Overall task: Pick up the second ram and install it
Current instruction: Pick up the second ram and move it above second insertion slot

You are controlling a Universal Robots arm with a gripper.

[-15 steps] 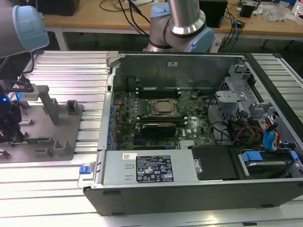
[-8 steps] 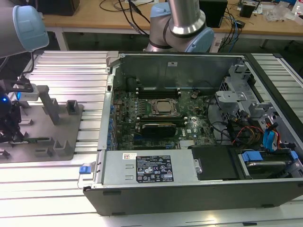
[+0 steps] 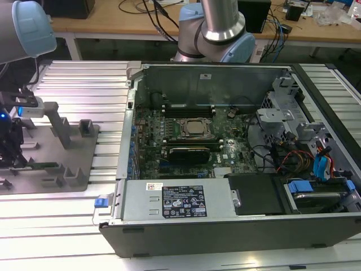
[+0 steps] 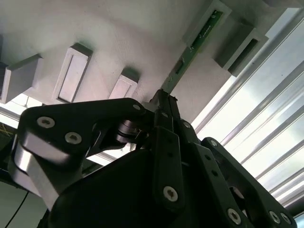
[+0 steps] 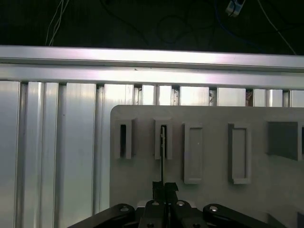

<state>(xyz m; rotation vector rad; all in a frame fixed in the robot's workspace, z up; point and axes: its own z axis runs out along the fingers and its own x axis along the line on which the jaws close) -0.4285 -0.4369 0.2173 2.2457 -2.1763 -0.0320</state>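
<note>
At nine o'clock of the open computer case point(image 3: 225, 240), fingers point(image 5: 157, 187) of the black gripper point(image 5: 164, 187) pinch the narrow green circuit-board stick point(image 4: 204, 34), which the grey slotted holder point(image 5: 213, 152) keeps edgewise, probably for gripping.

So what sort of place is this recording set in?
Likely a robotics lab bench: an open computer case on a slotted aluminium table, a grey parts fixture beside it, cable-strewn wooden desks behind.

A: Entry one, rear of room?
B: Wooden workbench point(image 3: 113, 22), light top; black cables point(image 3: 158, 20) trailing across it; dark box point(image 3: 67, 7) toward the exterior view's left.
A: Entry two, work surface?
B: Ribbed aluminium table point(image 3: 79, 79); bright glare on the near slats.
</note>
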